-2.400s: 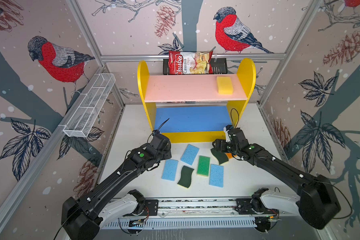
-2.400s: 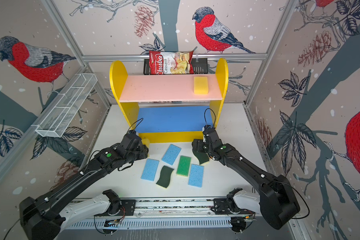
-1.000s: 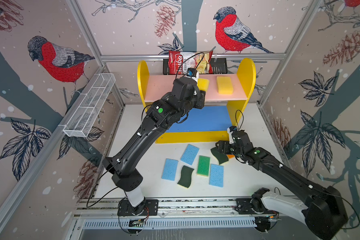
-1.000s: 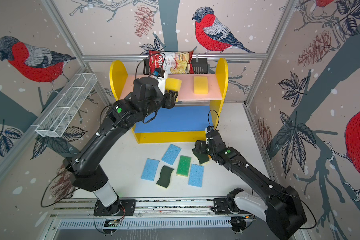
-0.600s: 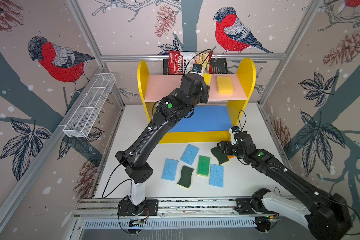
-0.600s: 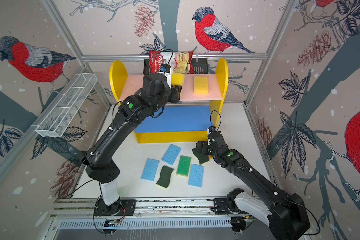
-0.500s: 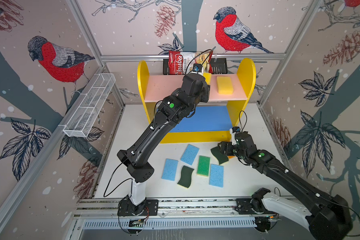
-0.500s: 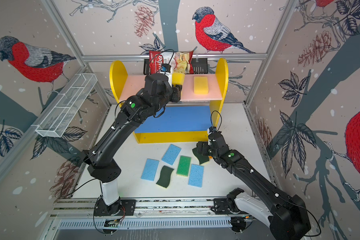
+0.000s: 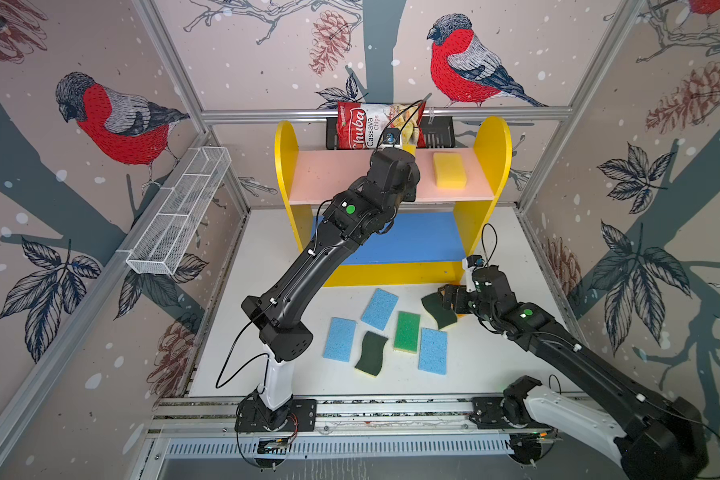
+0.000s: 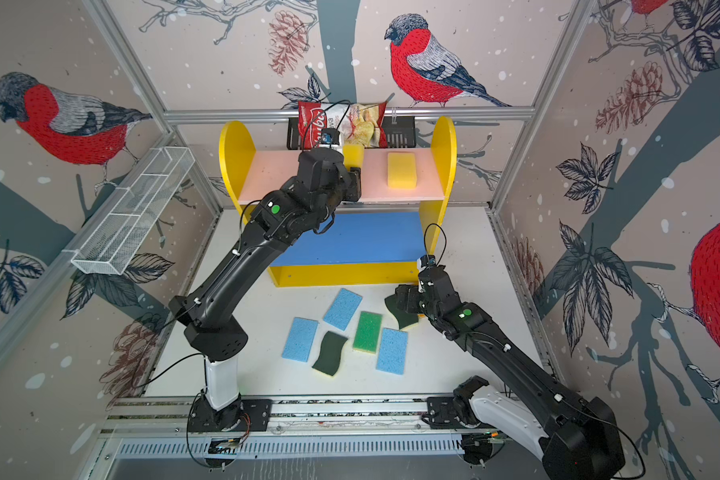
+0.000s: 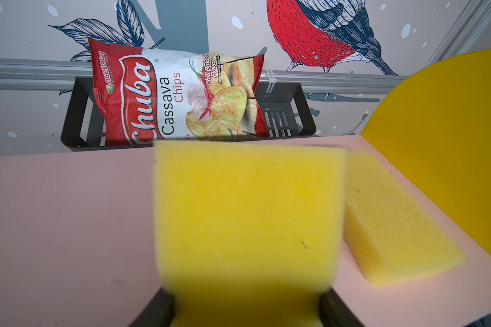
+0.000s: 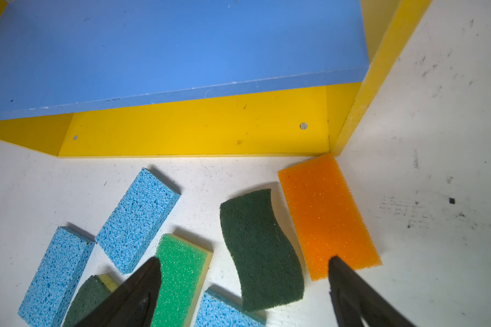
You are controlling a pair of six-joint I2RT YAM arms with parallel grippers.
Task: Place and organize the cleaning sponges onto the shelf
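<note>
Left wrist view shows two yellow sponges, both soft, open-pored foam blocks. One yellow sponge (image 11: 247,220) is over the smooth pink top board (image 11: 68,226) of the shelf (image 11: 448,136). The black fingers (image 11: 335,311) of the left gripper (image 11: 245,307) clamp it across its width at one end. Whether it touches the board I cannot tell. The second yellow sponge (image 11: 391,223) lies flat just beside it, near the rounded yellow side panel. Behind the board, one glossy chips bag (image 11: 167,93) leans in one black rack (image 11: 284,119).

Seven more sponges lie on the white tabletop (image 9: 495,365) in front of the shelf:
- Three light blue sponges (image 9: 380,309) (image 9: 340,338) (image 9: 433,350), coarse-pored rectangles.
- One bright green sponge (image 9: 407,331) with a pale backing.
- Two dark-green wavy sponges (image 9: 371,353) (image 9: 439,309) with S-curved edges, one showing yellow backing.
- One orange sponge (image 12: 328,215), fine-grained, with a corner at the foot of the side panel.

The right gripper (image 12: 243,263) hangs over one wavy sponge. Its two tapered fingers (image 12: 136,294) are spread wide and hold nothing.

One white wire basket (image 9: 179,212) hangs on the left wall.
</note>
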